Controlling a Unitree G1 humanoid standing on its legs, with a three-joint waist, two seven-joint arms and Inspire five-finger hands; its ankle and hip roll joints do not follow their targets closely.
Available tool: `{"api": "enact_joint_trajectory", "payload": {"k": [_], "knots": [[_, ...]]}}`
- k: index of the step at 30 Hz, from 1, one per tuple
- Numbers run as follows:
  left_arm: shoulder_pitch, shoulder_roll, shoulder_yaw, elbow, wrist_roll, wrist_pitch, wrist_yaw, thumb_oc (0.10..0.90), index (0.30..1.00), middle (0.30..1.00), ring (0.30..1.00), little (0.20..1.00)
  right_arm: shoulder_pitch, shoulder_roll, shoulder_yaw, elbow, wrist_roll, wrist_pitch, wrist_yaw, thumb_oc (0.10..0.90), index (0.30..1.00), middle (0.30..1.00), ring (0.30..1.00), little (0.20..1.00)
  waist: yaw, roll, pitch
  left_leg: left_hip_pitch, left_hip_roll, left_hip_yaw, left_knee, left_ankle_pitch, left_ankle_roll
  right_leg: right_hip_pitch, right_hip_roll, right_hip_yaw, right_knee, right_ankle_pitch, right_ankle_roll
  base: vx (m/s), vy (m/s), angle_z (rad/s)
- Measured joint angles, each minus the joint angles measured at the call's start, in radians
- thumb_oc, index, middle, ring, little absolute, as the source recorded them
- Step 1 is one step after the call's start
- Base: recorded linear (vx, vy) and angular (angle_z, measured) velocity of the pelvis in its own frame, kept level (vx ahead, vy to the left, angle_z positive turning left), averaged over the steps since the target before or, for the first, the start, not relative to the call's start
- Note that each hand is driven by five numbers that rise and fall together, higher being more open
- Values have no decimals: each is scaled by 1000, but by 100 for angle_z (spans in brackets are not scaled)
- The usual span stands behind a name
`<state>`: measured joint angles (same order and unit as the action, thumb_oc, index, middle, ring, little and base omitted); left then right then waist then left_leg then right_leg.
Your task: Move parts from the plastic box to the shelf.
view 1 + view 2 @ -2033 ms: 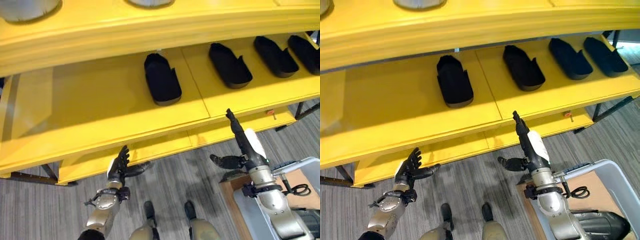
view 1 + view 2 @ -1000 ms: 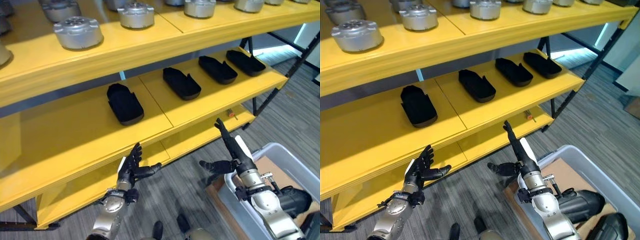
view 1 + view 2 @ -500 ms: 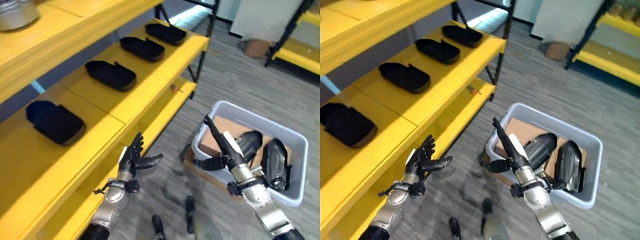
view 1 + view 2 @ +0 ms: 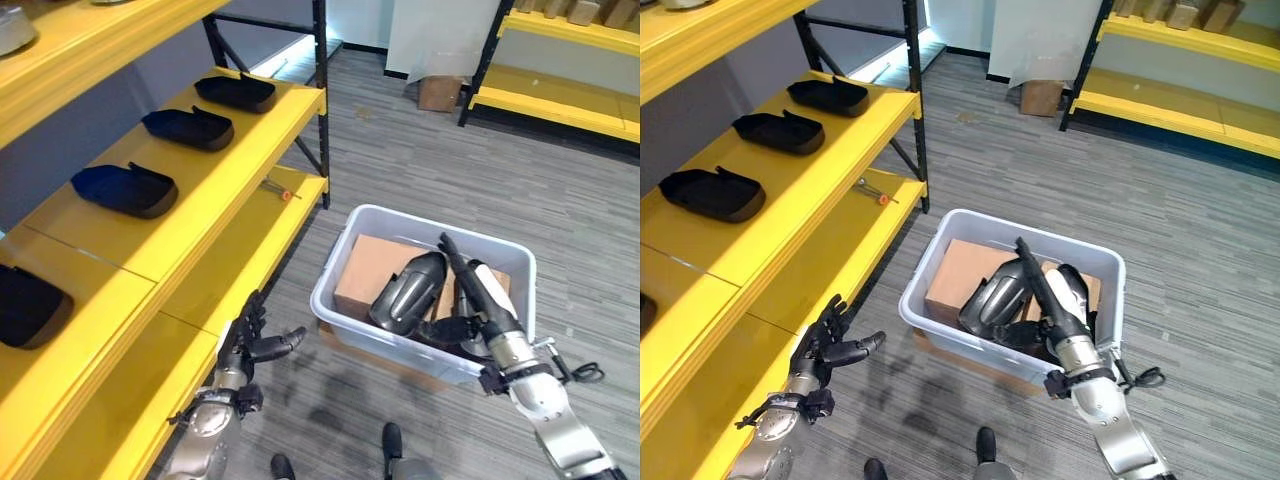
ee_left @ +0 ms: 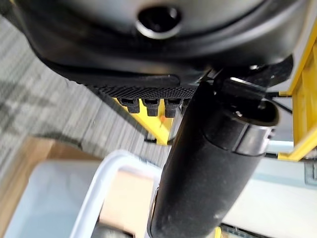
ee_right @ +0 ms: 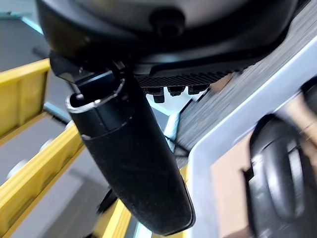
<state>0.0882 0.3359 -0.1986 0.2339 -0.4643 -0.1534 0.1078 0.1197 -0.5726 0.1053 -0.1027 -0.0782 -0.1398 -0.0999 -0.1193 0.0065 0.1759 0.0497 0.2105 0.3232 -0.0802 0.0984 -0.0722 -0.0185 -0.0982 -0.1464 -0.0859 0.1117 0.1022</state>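
A pale plastic box (image 4: 380, 335) stands on a cardboard box beside the yellow shelf (image 4: 200, 215). It holds a cardboard carton (image 4: 365, 272) and shiny black parts (image 4: 405, 290). My right hand (image 4: 480, 312) hovers over the box's near right side, open, with straight fingers pointing across the parts and nothing held. In the right wrist view, one black part (image 6: 277, 183) lies just past the thumb. My left hand (image 4: 245, 345) is open near the shelf's lower board, left of the box. Several black parts (image 4: 124, 190) lie in a row on the middle shelf.
A small orange-tipped tool (image 4: 285, 194) lies on the lower shelf board. A dark shelf post (image 4: 322, 110) stands at the shelf's far end. Another yellow rack (image 4: 560, 95) and a cardboard box (image 4: 438, 92) are across the grey floor.
The whole picture has swung from the shelf round to the box, so the camera turned. My right hand now reaches over the parts in the box; both hands stay open.
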Motion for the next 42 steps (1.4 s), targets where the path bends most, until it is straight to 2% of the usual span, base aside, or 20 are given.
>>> {"api": "enact_joint_trajectory", "payload": {"k": [6, 8, 10, 11, 13, 14, 15, 16, 18, 20, 21, 23, 25, 27, 30, 33, 37, 39, 40, 42], "knots": [[-7, -26, -54, 2, 0, 1, -11, 900, 1000, 1000, 1000, 1000, 54, -3, 1, -4, 0, -11, -6, 900, 1000, 1000, 1000, 1000, -14, 47, -30, -32, 53, -9, 16, 18, 4, -53, 50, -10, 75, -45, -44, 39, -259, 4], [-23, -15, -59, 17, 0, 1, -12, 900, 1000, 1000, 1000, 1000, 94, -6, -2, -7, 1, -26, -11, 900, 1000, 1000, 1000, 1000, -6, 31, -31, -109, 71, -58, 96, 77, 15, -123, 63, -13, 185, -109, -81, 48, -305, 21], [-40, 2, -69, 37, 0, 3, -14, 900, 1000, 1000, 1000, 1000, 115, -9, -9, -6, 1, -29, -13, 900, 1000, 1000, 1000, 1000, 5, 4, -22, -161, 68, -116, 153, 157, -30, -146, 43, -3, 214, -126, -107, 30, -29, 18], [-38, 3, -75, 38, 0, 3, -14, 900, 1000, 1000, 1000, 1000, 133, -8, -23, -7, 1, -29, -13, 900, 1000, 1000, 1000, 1000, 14, -3, -18, -181, 63, -131, 165, 200, -20, -144, 39, -9, 204, -125, -108, 51, 30, 18], [-29, 3, -87, 42, 0, 4, -17, 900, 1000, 1000, 1000, 1000, 145, -13, -48, -4, 2, -26, -18, 900, 1000, 1000, 1000, 1000, 21, -12, -7, -199, 38, -143, 179, 156, -23, -133, 31, -17, 181, -115, -118, 98, 47, 15], [-29, 2, -93, 43, 0, 4, -20, 900, 1000, 1000, 1000, 1000, 146, -13, -58, -5, 2, -26, -22, 900, 1000, 1000, 1000, 1000, 18, -15, -4, -206, -6, -196, 168, 105, -32, -132, 24, -10, 174, -110, -129, 121, 51, 22], [-31, -3, -97, 42, -1, 2, -34, 900, 1000, 1000, 1000, 1000, 140, -13, -74, -5, 2, -26, -35, 900, 1000, 1000, 1000, 1000, 22, -27, 8, -207, -100, -279, 106, 31, -36, -132, 5, 9, 162, -98, -130, 112, 55, 9], [-26, -4, -99, 42, -1, 2, -33, 900, 1000, 1000, 1000, 1000, 133, -13, -75, -4, 2, -26, -40, 900, 1000, 1000, 1000, 1000, 34, -30, 13, -210, -143, -325, 67, 10, -29, -131, 5, 28, 152, -83, -125, 129, 74, -19], [-20, -4, -96, 44, -1, 2, -30, 900, 1000, 1000, 1000, 1000, 106, -13, -71, -1, 2, -26, -41, 900, 1000, 1000, 1000, 1000, 54, -30, 27, -228, -179, -401, 34, 1, -27, -126, 24, 67, 121, -68, -118, 147, 103, -52], [-17, -4, -90, 44, -2, 2, -25, 900, 1000, 1000, 1000, 1000, 64, -12, -61, 1, 2, -27, -41, 900, 1000, 1000, 1000, 1000, 68, -16, 46, -222, -180, -452, 19, -4, -19, -115, 58, 120, 86, -38, -101, 201, 188, -85], [-14, -4, -86, 44, -3, 3, -23, 900, 1000, 1000, 1000, 1000, 40, -11, -52, 1, 2, -27, -41, 900, 1000, 1000, 1000, 1000, 71, -10, 51, -213, -175, -443, 22, -5, -8, -112, 74, 153, 73, -28, -95, 220, 224, -120], [-11, -7, -85, 43, -4, 3, -22, 900, 1000, 1000, 1000, 1000, -1, 2, -42, 0, 2, -27, -41, 900, 1000, 1000, 1000, 1000, 65, -7, 54, -152, -170, -357, 3, -13, 28, -113, 88, 206, 67, -26, -96, 157, 158, -132], [-20, -5, -84, 35, -4, 2, -28, 900, 1000, 1000, 1000, 1000, -2, 13, -45, -2, 3, -28, -48, 900, 1000, 1000, 1000, 1000, 34, 8, 59, -102, -164, -296, -3, -5, 50, -113, 95, 225, 71, -14, -84, 125, 205, -118], [-61, 6, -77, 20, -4, -6, -24, 900, 1000, 1000, 1000, 1000, 15, 24, -6, -6, 3, -26, -45, 900, 1000, 1000, 1000, 1000, 35, -21, 59, -86, -203, -168, -2, -21, 84, -150, 37, 254, 71, 3, -36, 113, 209, -136], [-93, 11, -70, 11, -4, -9, -13, 900, 1000, 1000, 1000, 1000, 28, 29, 58, -10, 3, -24, -29, 900, 1000, 1000, 1000, 1000, 19, -20, 60, -85, -228, -122, -2, -37, 103, -130, -7, 282, 36, 22, 1, 69, 120, -60], [-91, 15, -55, 11, -3, -8, -3, 900, 1000, 1000, 1000, 1000, 0, 29, 92, -11, 2, -24, -10, 900, 1000, 1000, 1000, 1000, 10, -24, 60, -75, -229, -75, -3, -54, 101, -131, 3, 332, 12, 43, 3, 73, 106, -51], [-75, 38, -51, 2, -1, -7, -4, 900, 1000, 1000, 1000, 1000, -21, 28, 102, -9, 2, -24, -4, 900, 1000, 1000, 1000, 1000, 6, -69, 58, -73, -224, -5, -2, -74, 112, -194, 32, 397, 80, 37, 14, 2, 52, -53], [-77, 55, -52, 2, 0, -7, -4, 900, 1000, 1000, 1000, 1000, -25, 26, 127, -8, 2, -24, -1, 900, 1000, 1000, 1000, 1000, 5, -96, 59, -71, -216, 20, -3, -64, 108, -241, 40, 374, 153, 31, 22, -8, -46, -33], [-78, 56, -53, 3, 0, -7, -1, 900, 1000, 1000, 1000, 1000, -40, 20, 154, -1, 2, -24, 6, 900, 1000, 1000, 1000, 1000, -7, -89, 64, -69, -217, 17, -3, -66, 116, -267, -2, 350, 185, -5, 62, 10, -328, -1], [-80, 61, -48, 10, 0, -11, 9, 900, 1000, 1000, 1000, 1000, -53, 21, 168, 0, 0, -27, 8, 900, 1000, 1000, 1000, 1000, 32, -64, 79, -81, -209, 6, 8, -59, 91, -279, -121, 352, 151, 12, 113, 72, -456, 5]]}}
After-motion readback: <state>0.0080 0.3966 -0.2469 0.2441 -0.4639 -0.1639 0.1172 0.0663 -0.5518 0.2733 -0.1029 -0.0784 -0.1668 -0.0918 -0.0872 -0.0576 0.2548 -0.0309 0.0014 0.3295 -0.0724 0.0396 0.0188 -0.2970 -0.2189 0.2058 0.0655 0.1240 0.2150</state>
